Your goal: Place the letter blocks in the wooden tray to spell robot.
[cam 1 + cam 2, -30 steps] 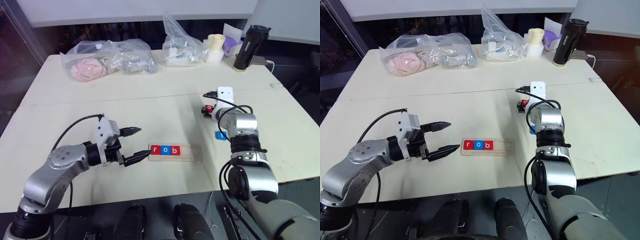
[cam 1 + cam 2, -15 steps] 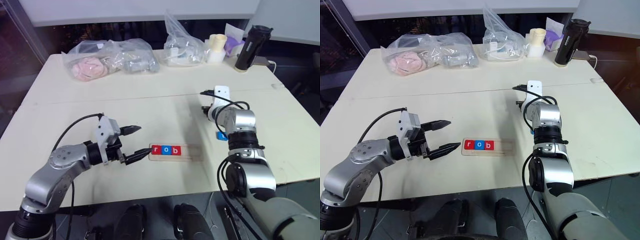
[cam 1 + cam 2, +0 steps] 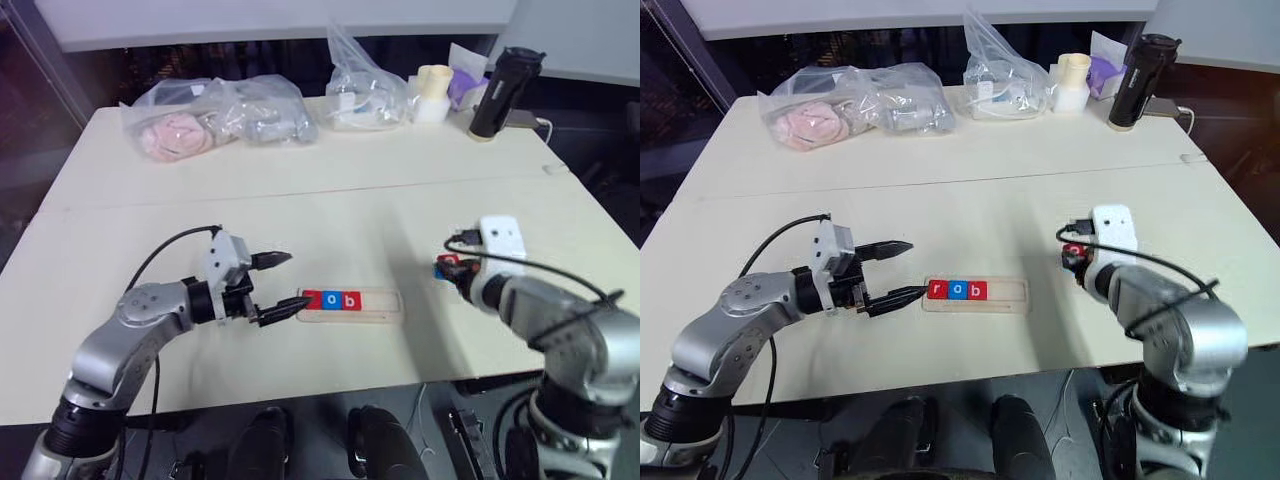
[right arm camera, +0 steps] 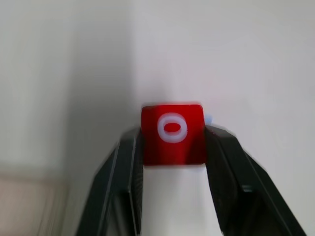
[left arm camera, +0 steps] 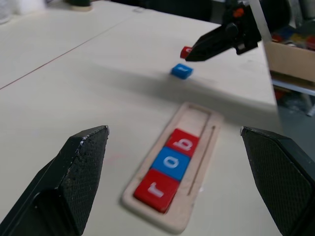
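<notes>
Letter blocks r, o, b [image 5: 168, 166] sit in the wooden tray [image 3: 385, 307]; right gripper [image 4: 172, 147], right of the tray, clamps red o block [image 4: 172, 132]; left gripper [image 3: 281, 284] gapes empty.

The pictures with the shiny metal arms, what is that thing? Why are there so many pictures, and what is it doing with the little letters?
It is a robot with two arms, each ending in a two-fingered gripper. Two pictures come from cameras in its head, looking down at the table. The other two come from cameras on its wrists, so you see the fingers from close up.

On the table lies a wooden tray holding three letter blocks that read r, o, b. The right gripper is pinching a red o block. A blue block lies on the table. The left gripper waits open beside the tray. Bags and a dark bottle sit at the far edge.
</notes>
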